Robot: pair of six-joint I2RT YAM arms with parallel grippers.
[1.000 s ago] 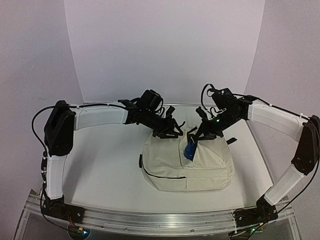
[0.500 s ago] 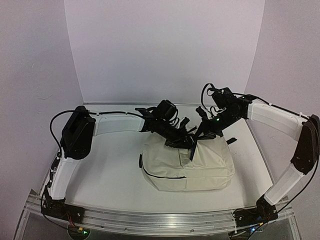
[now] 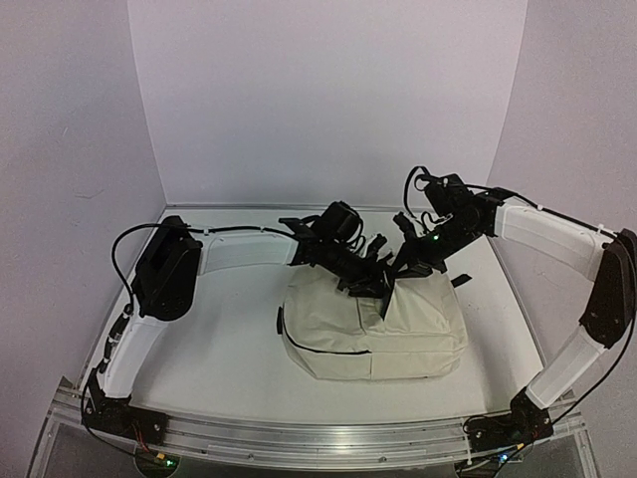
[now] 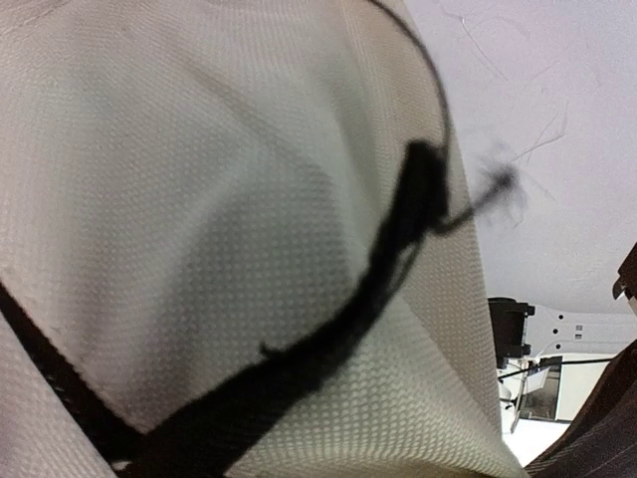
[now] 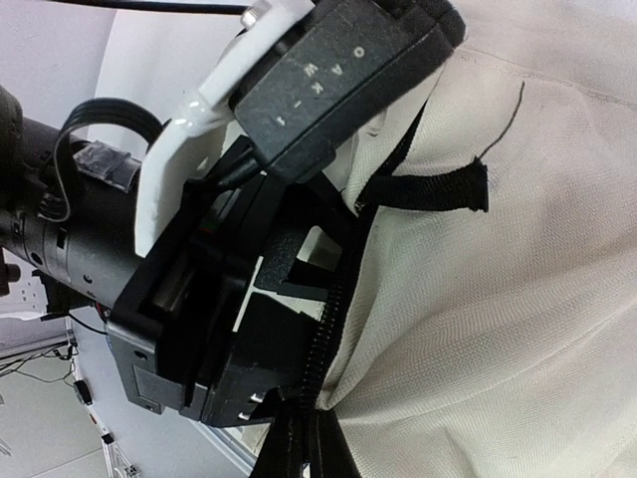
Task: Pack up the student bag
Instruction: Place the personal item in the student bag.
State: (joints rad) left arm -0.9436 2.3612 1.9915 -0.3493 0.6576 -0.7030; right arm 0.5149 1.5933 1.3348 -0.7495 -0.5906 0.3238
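Now, L hand point(image 3: 375, 287) at student bag point(image 3: 418, 341), width unclear, R hand point(image 3: 406, 271) shut, cam point(image 5: 338, 70) marked "OAK-1"

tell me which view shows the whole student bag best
The top external view: the student bag lies nearly whole on the table, outline and zipper visible. The left wrist view shows only close fabric and a black strap; the right wrist view shows one cream side, partly blocked by the left arm.

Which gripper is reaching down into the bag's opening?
The left gripper; the right gripper only holds the student bag by its rim beside it.
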